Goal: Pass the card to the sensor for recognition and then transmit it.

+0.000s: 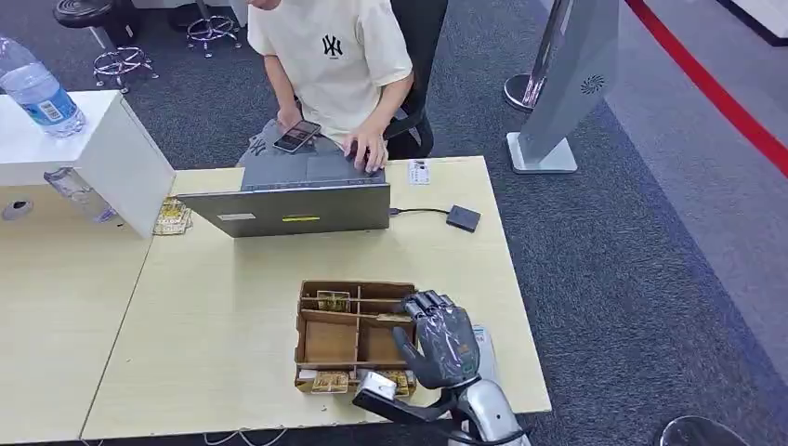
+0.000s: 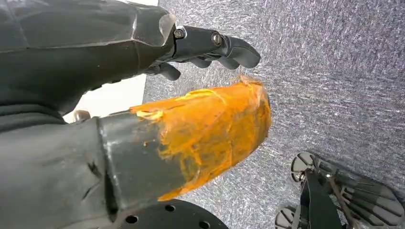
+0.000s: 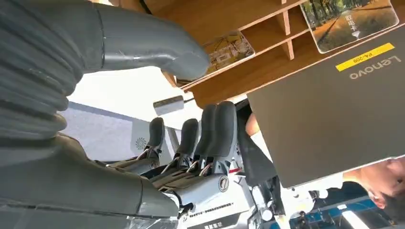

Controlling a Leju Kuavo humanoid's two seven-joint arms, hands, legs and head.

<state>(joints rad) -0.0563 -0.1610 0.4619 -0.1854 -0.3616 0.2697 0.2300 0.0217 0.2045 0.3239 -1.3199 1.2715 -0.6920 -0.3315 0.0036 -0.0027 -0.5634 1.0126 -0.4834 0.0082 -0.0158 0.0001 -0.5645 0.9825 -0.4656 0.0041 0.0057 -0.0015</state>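
The right robot hand (image 1: 442, 342) hovers over the right end of the card tray (image 1: 327, 342) on the bench (image 1: 223, 307), fingers apart, holding nothing. Cards (image 1: 333, 301) lie in the tray's compartments. The left robot hand (image 2: 143, 95) hangs over carpet, fingers apart, empty.

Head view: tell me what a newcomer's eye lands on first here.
First comes the robot's right hand, fingers spread and holding nothing, at the right edge of the brown divided tray near the table's front edge. Behind the tray a grey laptop stands with its back to the robot, and a person in a cream shirt sits behind it, one hand at it and a phone in the other.
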